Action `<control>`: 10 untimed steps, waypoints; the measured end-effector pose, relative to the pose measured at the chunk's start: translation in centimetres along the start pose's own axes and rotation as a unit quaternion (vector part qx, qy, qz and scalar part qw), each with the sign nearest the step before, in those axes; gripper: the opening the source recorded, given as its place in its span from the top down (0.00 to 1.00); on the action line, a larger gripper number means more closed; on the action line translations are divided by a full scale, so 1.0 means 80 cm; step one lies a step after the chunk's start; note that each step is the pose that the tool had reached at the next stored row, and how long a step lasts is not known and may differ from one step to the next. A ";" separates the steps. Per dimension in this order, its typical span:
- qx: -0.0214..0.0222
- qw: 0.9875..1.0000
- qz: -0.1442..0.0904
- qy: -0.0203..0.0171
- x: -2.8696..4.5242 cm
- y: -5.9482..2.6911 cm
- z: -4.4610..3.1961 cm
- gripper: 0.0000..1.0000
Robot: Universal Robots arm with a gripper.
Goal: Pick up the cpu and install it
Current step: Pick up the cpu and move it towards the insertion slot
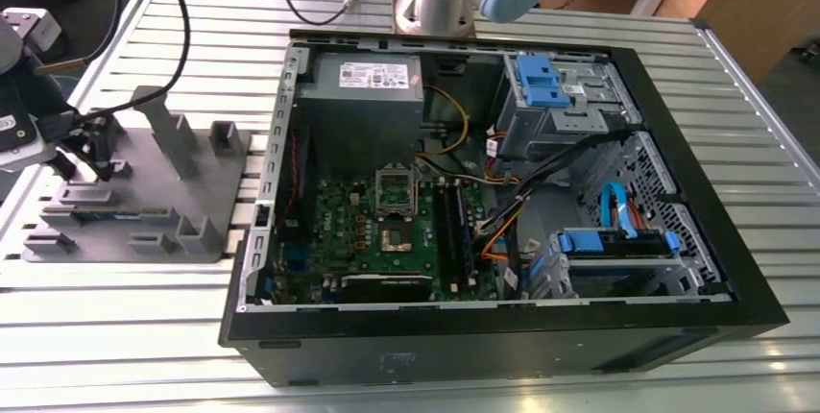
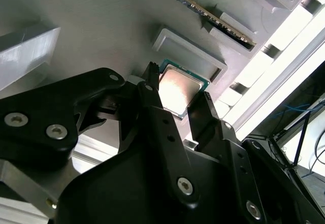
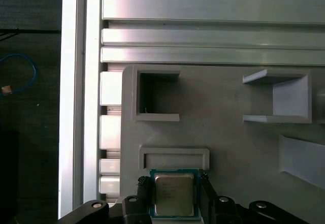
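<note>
gripper (image 3: 174,179) jaws spread astride the cpu (image 3: 173,196), probably just short of contact. cpu lies flat on grey tray (image 1: 215,192), 9 o'clock of the PC case (image 1: 513,336) in the exterior view. Light, stiff, slick lid, underside likely fragile; pinch opposite edges.

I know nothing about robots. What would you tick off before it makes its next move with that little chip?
1. The cpu lies flat in its spot on the grey tray: ok.
2. The gripper sits astride the cpu, centred: ok.
3. Firm hold on the cpu: cannot tell.
4. The computer case is open, with the motherboard exposed: ok.
5. The motherboard socket is empty and ready: ok.
</note>
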State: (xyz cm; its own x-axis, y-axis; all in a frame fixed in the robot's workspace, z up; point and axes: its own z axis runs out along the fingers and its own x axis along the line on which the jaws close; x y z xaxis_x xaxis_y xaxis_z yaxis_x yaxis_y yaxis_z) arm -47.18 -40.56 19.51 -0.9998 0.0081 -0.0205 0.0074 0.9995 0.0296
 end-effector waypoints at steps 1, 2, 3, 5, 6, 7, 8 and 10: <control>0.000 1.000 0.000 0.000 0.0000 0.000 0.0002 0.53; 0.000 1.000 0.000 0.000 0.0000 0.000 0.0010 0.53; 0.000 1.000 0.000 0.000 0.0000 0.000 0.0015 0.53; 0.000 1.000 0.000 0.000 0.0001 0.000 0.0025 0.53; 0.000 1.000 0.000 0.000 0.0001 0.000 0.0033 0.53; 0.000 1.000 0.000 0.000 0.0001 0.000 0.0041 0.53; 0.000 1.000 0.000 0.000 0.0002 0.000 0.0049 0.53; 0.000 1.000 0.000 0.000 0.0002 0.000 0.0060 0.53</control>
State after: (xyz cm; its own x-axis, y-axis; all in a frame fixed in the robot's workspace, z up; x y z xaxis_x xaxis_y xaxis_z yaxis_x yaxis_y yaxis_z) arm -47.19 -40.57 19.03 -0.9998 0.0082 -0.0204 0.0076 0.9995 0.0296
